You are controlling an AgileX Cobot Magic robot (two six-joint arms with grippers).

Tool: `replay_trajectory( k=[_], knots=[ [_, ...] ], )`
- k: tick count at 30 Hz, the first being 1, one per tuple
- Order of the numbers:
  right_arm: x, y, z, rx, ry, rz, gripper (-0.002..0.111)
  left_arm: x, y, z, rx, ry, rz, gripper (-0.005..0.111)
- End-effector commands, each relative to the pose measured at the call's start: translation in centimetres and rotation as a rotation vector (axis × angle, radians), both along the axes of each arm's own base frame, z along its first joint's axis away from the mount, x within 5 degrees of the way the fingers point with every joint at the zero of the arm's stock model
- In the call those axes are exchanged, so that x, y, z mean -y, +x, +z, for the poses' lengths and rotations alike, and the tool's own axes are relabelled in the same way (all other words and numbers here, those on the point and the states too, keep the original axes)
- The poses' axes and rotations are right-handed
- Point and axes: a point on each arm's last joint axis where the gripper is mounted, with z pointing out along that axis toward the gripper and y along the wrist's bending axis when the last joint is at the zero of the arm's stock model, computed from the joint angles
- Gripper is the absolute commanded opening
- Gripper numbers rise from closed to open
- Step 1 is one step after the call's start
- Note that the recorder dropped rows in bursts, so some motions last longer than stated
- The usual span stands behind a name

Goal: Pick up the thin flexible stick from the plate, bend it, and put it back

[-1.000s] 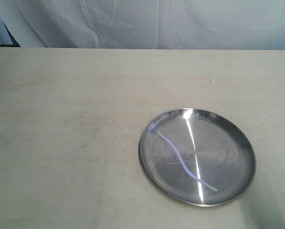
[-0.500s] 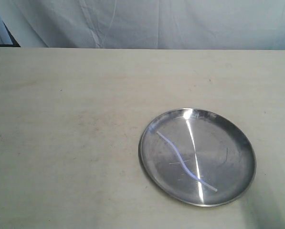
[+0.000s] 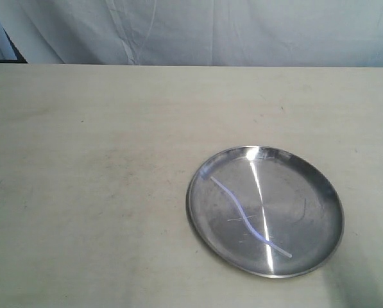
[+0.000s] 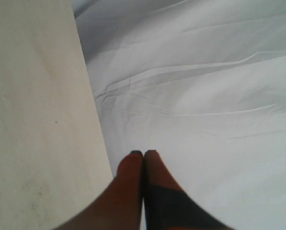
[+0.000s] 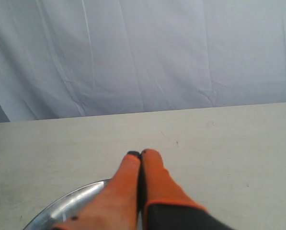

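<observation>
The round silver plate (image 3: 204,212) lies on the table at the right front of the exterior view. The thin pale-lilac stick (image 3: 242,215) rests on it, gently wavy, running from the plate's upper left to its lower right and crossing a bright glare streak. Neither gripper shows in the exterior view. In the right wrist view my right gripper (image 5: 141,154) is shut and empty, with the plate's rim (image 5: 71,203) just beneath its fingers; the stick is hidden there. My left gripper (image 4: 143,153) is shut and empty, over the table's edge, away from the plate.
The pale table (image 3: 88,167) stretches wide to the left of the plate. A white cloth backdrop (image 3: 229,32) hangs behind the table's far edge. In the left wrist view the same white cloth (image 4: 195,96) borders the table's edge (image 4: 92,110).
</observation>
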Motion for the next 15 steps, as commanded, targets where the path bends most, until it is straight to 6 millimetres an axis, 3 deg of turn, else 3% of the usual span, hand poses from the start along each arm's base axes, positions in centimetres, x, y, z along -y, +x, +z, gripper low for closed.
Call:
replay_trajectory(
  k=[1, 6, 10, 13, 15],
  knots=[
    [0.0, 0.0, 0.1, 0.011, 0.002, -0.004, 0.000, 0.1, 0.0, 0.2, 0.029, 0.197, -0.028, 0.000],
    [0.0, 0.0, 0.1, 0.017, 0.003, -0.004, 0.000, 0.2, -0.1, -0.3, -0.018, 0.631, -0.082, 0.000],
    [0.0, 0.0, 0.1, 0.017, 0.003, -0.004, 0.000, 0.2, -0.2, -1.2, -0.098, 1.160, -0.200, 0.000],
    [0.0, 0.0, 0.1, 0.017, 0.003, -0.004, 0.000, 0.2, -0.3, -1.4, -0.107, 1.368, -0.245, 0.000],
    [0.0, 0.0, 0.1, 0.017, 0.003, -0.004, 0.000, 0.2, -0.3, -1.4, -0.106, 1.419, -0.251, 0.000]
  ],
)
